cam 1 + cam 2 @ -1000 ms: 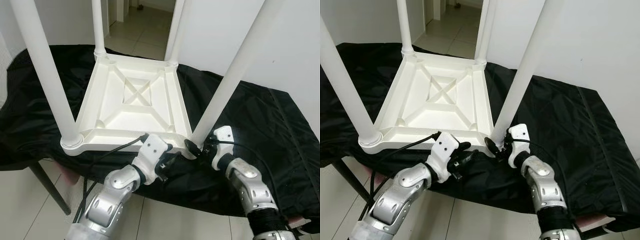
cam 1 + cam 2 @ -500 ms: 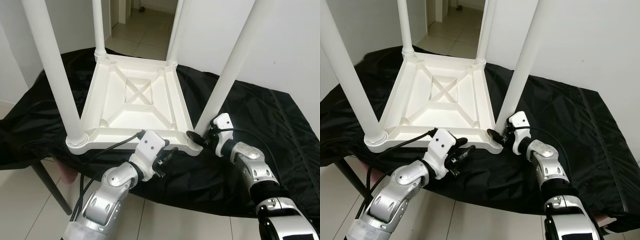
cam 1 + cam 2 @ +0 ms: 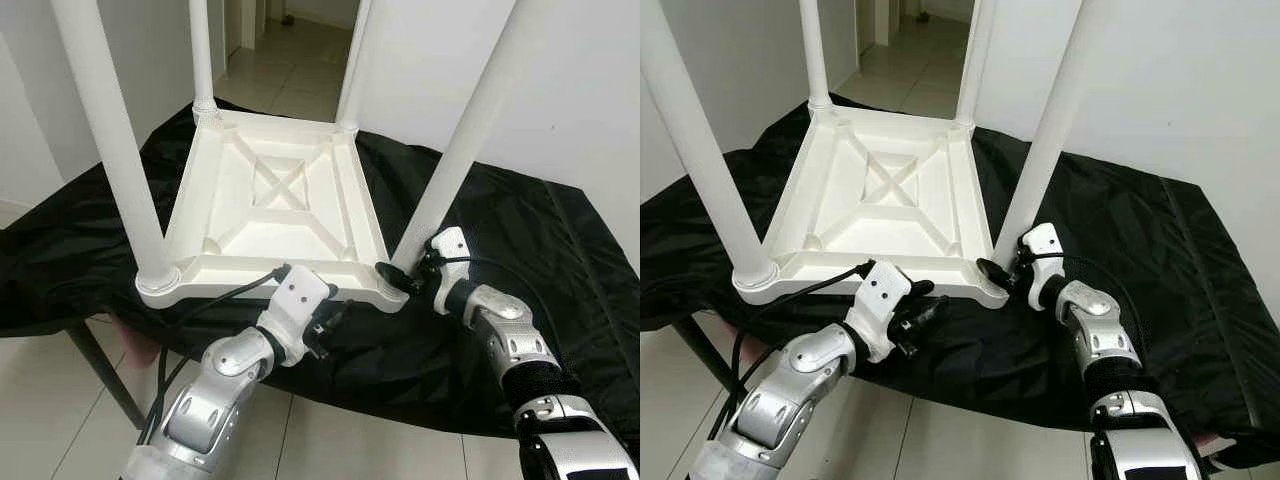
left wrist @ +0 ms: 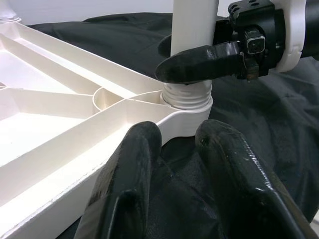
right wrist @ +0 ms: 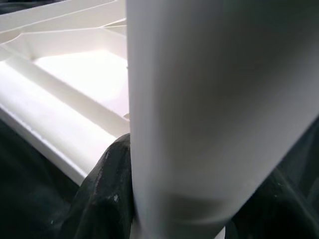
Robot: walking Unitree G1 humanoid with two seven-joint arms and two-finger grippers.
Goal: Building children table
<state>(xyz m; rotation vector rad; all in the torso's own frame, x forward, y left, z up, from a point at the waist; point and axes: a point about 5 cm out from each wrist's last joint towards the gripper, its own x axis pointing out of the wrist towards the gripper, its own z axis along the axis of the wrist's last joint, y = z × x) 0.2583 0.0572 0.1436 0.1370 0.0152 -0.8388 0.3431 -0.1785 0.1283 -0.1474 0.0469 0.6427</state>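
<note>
Your view: upturned white table (image 3: 275, 205) on the black cloth (image 3: 520, 215).
Your right claw (image 3: 400, 280) sits at the foot of the near right leg (image 3: 455, 160), at its corner socket. Your left claw (image 3: 325, 325) hovers above the cloth by the table's near edge.

No readable text, labels, brands or numbers anywhere.

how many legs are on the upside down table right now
4. Near right leg, gripped at its base by the right gripper; near left leg; far left leg; far right leg. All stand upright at corners of the white tabletop.
</note>
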